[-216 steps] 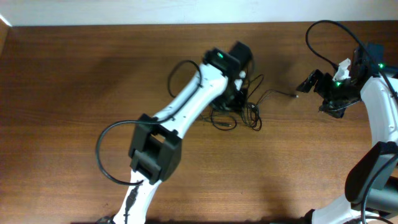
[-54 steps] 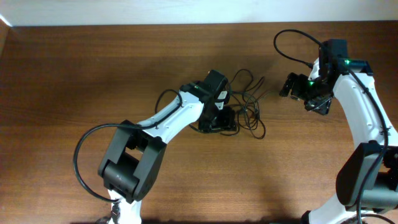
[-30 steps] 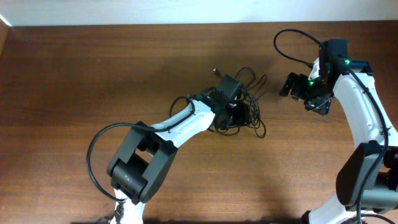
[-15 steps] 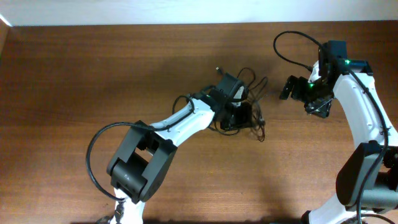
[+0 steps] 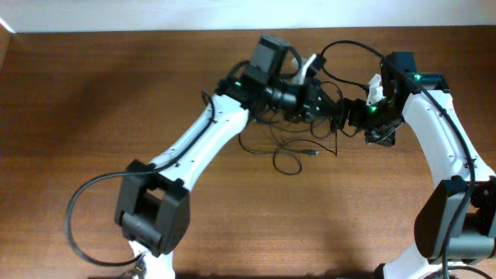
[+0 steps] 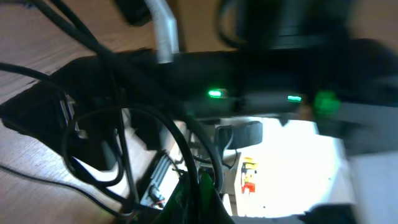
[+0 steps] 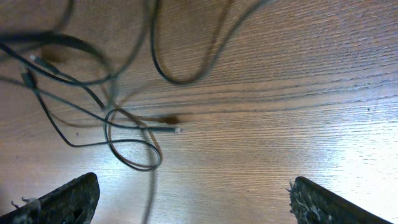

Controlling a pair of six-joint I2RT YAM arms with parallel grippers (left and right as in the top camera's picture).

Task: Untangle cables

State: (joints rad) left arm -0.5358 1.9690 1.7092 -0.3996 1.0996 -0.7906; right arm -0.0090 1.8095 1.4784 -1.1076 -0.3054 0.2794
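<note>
Your left arm reaches far forward, stretched almost straight, and its wrist turns to the right. Your left gripper is closed tight on the cables. Your right arm bends in from the right side. Your right gripper points left, just beside the left one. Its fingers stand far apart and hold nothing.

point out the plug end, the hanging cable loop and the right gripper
plug end (image 7: pixel 171 129), right wrist view, on the plug's dark body
hanging cable loop (image 7: pixel 180 81), right wrist view, bottom of the curve
right gripper (image 7: pixel 193 182), right wrist view, midway between its open fingertips
</note>
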